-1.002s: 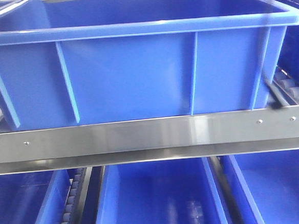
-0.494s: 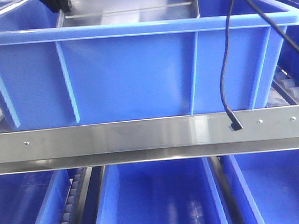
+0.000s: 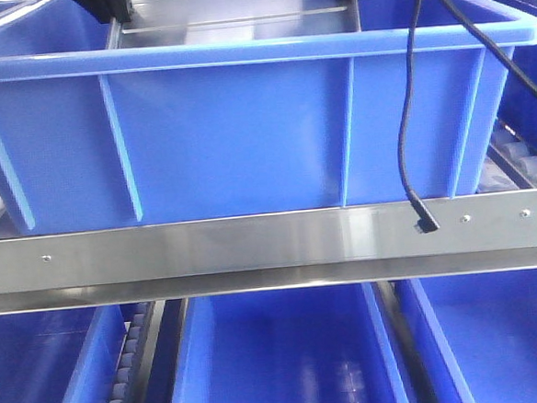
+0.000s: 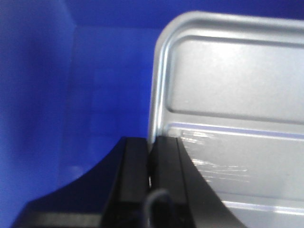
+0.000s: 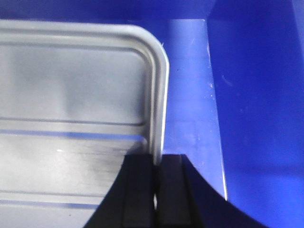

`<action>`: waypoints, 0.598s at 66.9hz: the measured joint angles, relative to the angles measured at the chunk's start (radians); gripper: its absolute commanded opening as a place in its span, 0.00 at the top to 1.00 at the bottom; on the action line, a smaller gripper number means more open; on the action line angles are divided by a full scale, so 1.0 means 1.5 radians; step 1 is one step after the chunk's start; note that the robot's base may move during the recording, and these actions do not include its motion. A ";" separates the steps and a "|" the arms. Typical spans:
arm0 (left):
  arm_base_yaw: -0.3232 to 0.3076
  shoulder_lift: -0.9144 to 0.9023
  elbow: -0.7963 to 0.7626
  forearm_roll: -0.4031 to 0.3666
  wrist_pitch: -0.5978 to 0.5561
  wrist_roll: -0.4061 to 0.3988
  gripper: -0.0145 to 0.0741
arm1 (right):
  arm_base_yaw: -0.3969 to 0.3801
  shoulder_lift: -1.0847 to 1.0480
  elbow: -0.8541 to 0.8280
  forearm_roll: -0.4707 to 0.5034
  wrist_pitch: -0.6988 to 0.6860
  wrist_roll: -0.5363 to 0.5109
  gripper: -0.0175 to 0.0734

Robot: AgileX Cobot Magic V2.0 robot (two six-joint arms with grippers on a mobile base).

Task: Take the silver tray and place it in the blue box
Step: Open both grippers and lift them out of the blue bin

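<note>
This looks like a warehouse or factory storage rack, not a home. A large blue box (image 3: 245, 129) sits on an upper shelf level behind a flat steel crossbar (image 3: 253, 244) fixed with screws. Roller tracks (image 3: 524, 161) run along the shelf at the right edge, and another (image 3: 124, 378) shows on the lower level. More blue crates (image 3: 279, 357) stand side by side below the crossbar.

One silver tray (image 3: 238, 24) — two grippers — several blue crates.
</note>
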 measured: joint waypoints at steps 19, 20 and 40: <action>0.000 0.000 0.000 0.046 0.000 0.000 0.95 | 0.000 0.001 0.000 0.010 -0.011 0.000 0.48; 0.000 0.000 0.000 0.046 0.000 0.000 0.95 | 0.000 0.002 0.000 0.011 -0.011 0.000 0.42; 0.022 0.001 -0.004 0.010 0.011 0.001 0.48 | 0.011 0.002 0.000 0.041 -0.066 0.000 0.21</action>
